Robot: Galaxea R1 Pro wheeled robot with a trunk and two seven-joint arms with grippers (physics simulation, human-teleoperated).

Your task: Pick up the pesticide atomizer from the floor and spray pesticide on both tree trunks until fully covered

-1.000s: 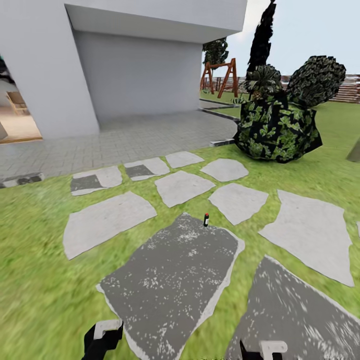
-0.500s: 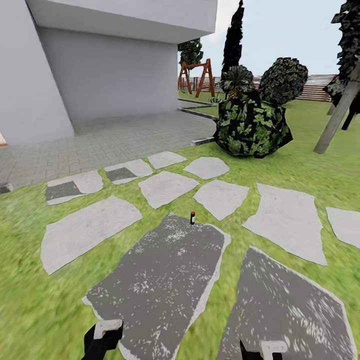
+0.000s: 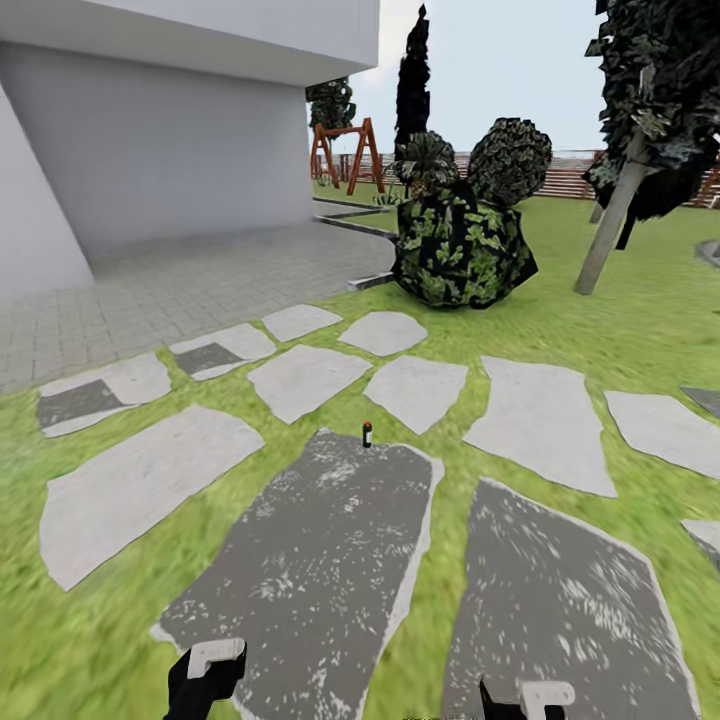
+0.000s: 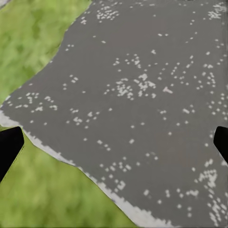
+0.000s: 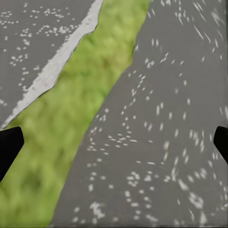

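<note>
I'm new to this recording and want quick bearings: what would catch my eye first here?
Big grey stepping stones spread across the green lawn, with a tiny black pesticide atomizer standing upright at the far edge of the darkest stone. Behind them sits a dark leafy bush, and to its right a tree with a pale leaning trunk. A white house rises at the left.

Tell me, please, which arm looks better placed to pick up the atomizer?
Probably the left. The atomizer stands at the far edge of the dark stone directly ahead of the left gripper; the right gripper sits over the neighbouring stone.
</note>
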